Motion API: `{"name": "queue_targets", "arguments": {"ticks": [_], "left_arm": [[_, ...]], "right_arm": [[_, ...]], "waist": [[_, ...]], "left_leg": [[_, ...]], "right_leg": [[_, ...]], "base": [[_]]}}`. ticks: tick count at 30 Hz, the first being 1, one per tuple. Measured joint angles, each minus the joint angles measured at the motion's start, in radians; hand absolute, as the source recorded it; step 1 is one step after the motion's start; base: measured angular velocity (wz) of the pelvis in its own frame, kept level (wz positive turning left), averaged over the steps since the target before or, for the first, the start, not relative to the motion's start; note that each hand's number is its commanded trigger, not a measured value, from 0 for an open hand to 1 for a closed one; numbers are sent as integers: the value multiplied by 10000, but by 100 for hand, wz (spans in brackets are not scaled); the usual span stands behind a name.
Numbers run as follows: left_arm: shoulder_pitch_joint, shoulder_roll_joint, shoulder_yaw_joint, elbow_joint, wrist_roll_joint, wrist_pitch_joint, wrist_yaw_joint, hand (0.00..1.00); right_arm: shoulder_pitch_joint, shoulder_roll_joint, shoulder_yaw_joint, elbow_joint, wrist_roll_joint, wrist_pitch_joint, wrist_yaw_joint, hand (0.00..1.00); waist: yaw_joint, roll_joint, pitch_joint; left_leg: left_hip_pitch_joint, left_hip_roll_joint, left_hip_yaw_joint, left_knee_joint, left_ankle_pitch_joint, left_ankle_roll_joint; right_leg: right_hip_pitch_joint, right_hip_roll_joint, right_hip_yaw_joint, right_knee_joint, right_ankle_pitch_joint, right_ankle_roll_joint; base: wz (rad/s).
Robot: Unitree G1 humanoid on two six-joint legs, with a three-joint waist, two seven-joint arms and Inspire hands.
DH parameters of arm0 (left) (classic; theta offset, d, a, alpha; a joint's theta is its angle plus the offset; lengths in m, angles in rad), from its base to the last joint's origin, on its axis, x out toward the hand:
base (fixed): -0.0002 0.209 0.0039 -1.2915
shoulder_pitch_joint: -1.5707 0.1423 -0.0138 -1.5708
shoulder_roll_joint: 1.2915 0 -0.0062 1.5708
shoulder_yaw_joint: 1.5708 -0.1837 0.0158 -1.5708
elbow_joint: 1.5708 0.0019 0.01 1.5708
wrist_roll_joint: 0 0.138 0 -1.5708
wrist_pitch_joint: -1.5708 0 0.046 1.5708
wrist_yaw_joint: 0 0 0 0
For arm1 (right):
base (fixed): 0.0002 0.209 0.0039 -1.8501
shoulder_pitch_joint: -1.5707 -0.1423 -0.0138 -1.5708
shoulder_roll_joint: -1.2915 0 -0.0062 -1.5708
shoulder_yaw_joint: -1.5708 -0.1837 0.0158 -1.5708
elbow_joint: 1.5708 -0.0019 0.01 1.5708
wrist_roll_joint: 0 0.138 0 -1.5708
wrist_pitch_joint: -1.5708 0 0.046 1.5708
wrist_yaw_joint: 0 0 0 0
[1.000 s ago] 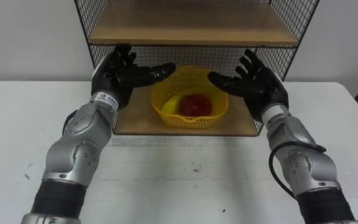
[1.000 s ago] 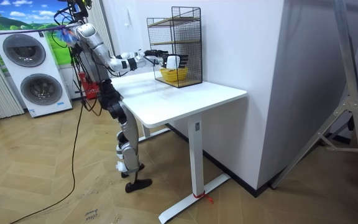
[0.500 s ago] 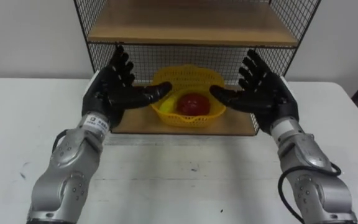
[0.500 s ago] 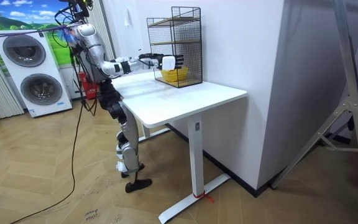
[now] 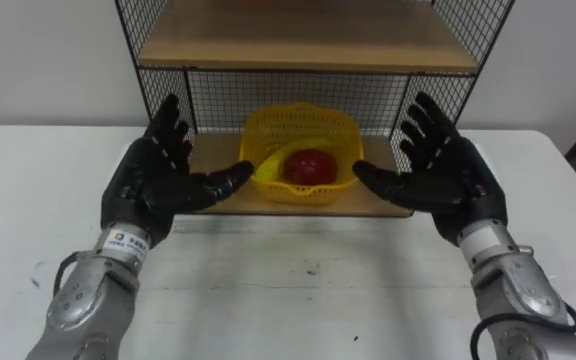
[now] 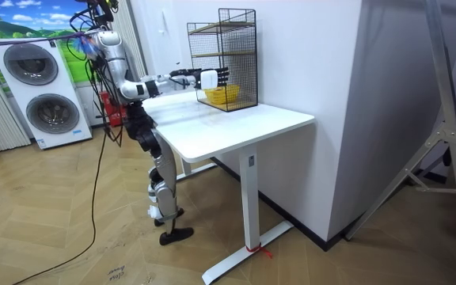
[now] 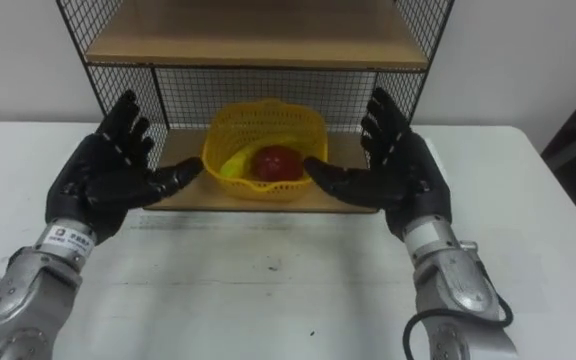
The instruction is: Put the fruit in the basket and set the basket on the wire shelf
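A yellow plastic basket stands on the bottom wooden board of the wire shelf, at the back of the white table. In it lie a red apple and a yellow banana. My left hand is open in front of the shelf, to the left of the basket, palm turned inward. On the other side my right hand is open too, palm facing the left one. Neither hand touches the basket. In the room view I stand at the table's end, both arms stretched toward the shelf.
The shelf's upper wooden board hangs low over the basket, and wire mesh closes its back and sides. The table's front half lies bare before the shelf. A washing machine stands behind me in the room view.
Both hands have drawn back out of the shelf toward me and spread wider apart. The basket with the fruit stays where it was on the bottom board.
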Motion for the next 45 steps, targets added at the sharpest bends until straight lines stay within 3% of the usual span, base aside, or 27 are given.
{"name": "queue_targets", "arguments": {"ticks": [6, 11, 18, 21, 24, 25, 28, 30, 33, 36, 37, 38, 39, 40, 41, 44, 45], "left_arm": [[1029, 3, 26, -494, -8, -405, -376, 0], [1643, 128, 27, -656, -151, -883, -579, 0], [2004, 269, 218, -1296, -409, -1041, -631, 0], [2138, 265, 415, -1559, -607, -1178, -634, 0], [2161, 308, 946, -1825, -574, -1190, -611, 0], [2170, 326, 1321, -2150, -590, -1250, -573, 0], [2146, 378, 2483, -2799, -618, -2027, -430, 0], [2144, 450, 3275, -3173, -607, -2183, -176, 0], [2143, 553, 4588, -3648, -608, -2709, 418, 0], [2104, 580, 5895, -4146, -583, -3224, 1412, 0], [2015, 581, 6351, -4191, -409, -3474, 1856, 0], [1986, 622, 6806, -4217, -95, -3649, 2339, 0], [1976, 675, 7015, -4297, 68, -3667, 2697, 0], [1944, 822, 7421, -4399, 333, -3778, 3380, 0], [1929, 937, 7635, -4416, 411, -3878, 3704, 0], [1880, 1691, 9162, -4421, 805, -4221, 5536, 0], [1854, 2082, 9775, -4390, 799, -4400, 6379, 0]], "right_arm": [[453, 23, -50, -391, -1189, -13, 388, 0], [939, 31, -80, -560, -637, -823, 458, 0], [1953, -105, -195, -886, -658, -994, 456, 0], [1988, -150, -711, -1166, -667, -1059, 105, 0], [1980, -199, -1360, -1527, -743, -1361, -469, 0], [1979, -198, -1667, -1700, -745, -1506, -787, 0], [1977, -203, -2469, -2197, -723, -1781, -1733, 0], [1981, -239, -3080, -2469, -773, -1928, -2283, 0], [2007, -382, -4037, -2816, -923, -2314, -3468, 0], [1976, -713, -5011, -3288, -1131, -2617, -4620, 0], [1972, -773, -5400, -3399, -1429, -2840, -5117, 0], [2001, -849, -5783, -3439, -1802, -3110, -5612, 0], [2005, -897, -6003, -3462, -1985, -3202, -5929, 0], [1998, -1049, -6405, -3487, -2361, -3351, -6593, 0], [1992, -1134, -6636, -3487, -2483, -3464, -6905, 0], [1981, -1973, -8012, -3489, -2636, -3899, -8415, 0], [1973, -2332, -8580, -3483, -2591, -4009, -9099, 0]], "waist": [[-66, 8, 10], [-220, 48, 45], [-168, 108, 37], [-180, 156, 75], [-168, 163, 75], [-170, 167, 72], [-152, 227, 100], [-83, 285, 82], [79, 314, 33], [231, 328, 21], [263, 371, -21], [309, 289, 13], [320, 356, -34], [352, 258, -19], [369, 329, -68], [469, 227, -96], [498, 196, -94]], "left_leg": [[-101, 0, 0, -12, 4, -2], [-64, -2, -51, 28, -3, -3], [-153, 6, 20, 40, -29, -7], [-157, 4, 24, 28, -27, -7], [-200, 7, -30, 65, -27, -12], [-257, 10, -72, 119, -43, -13], [-300, -2, -148, 142, -50, -16], [-300, -4, -154, 140, -49, -16], [-283, -23, -134, 119, -44, -23], [-291, -31, -102, 104, -42, -26], [-290, -36, -123, 103, -39, -30], [-296, -42, -146, 116, -37, -33], [-296, -40, -147, 136, -39, -33], [-296, -40, -157, 138, -41, -33], [-302, -42, -168, 153, -44, -36], [-372, -73, -202, 194, -63, -36], [-386, -96, -212, 206, -66, -38]], "right_leg": [[-106, -2, -22, 8, 19, 28], [-7, -5, -76, -3, 3, 27], [-160, 3, 34, 48, -42, -37], [-166, 6, 40, 36, 7, 35], [-167, 8, -29, 32, 2, 27], [-179, 7, -76, 22, -6, 21], [-176, -4, -162, 15, -18, 19], [-191, -5, -160, 45, -26, 18], [-282, -41, -136, 237, -132, 11], [-354, -53, -101, 335, -181, 13], [-352, -68, -187, 357, -199, 8], [-359, -85, -201, 391, -225, 10], [-357, -81, -195, 393, -228, 9], [-356, -80, -199, 404, -242, 11], [-353, -81, -207, 411, -253, 3], [-464, -151, -310, 603, -402, -59], [-533, -192, -307, 778, -499, -59]], "base": [[0], [3], [-4], [0], [6], [11], [9], [2], [-1], [-3], [7], [7], [5], [0], [4], [4], [6]]}}
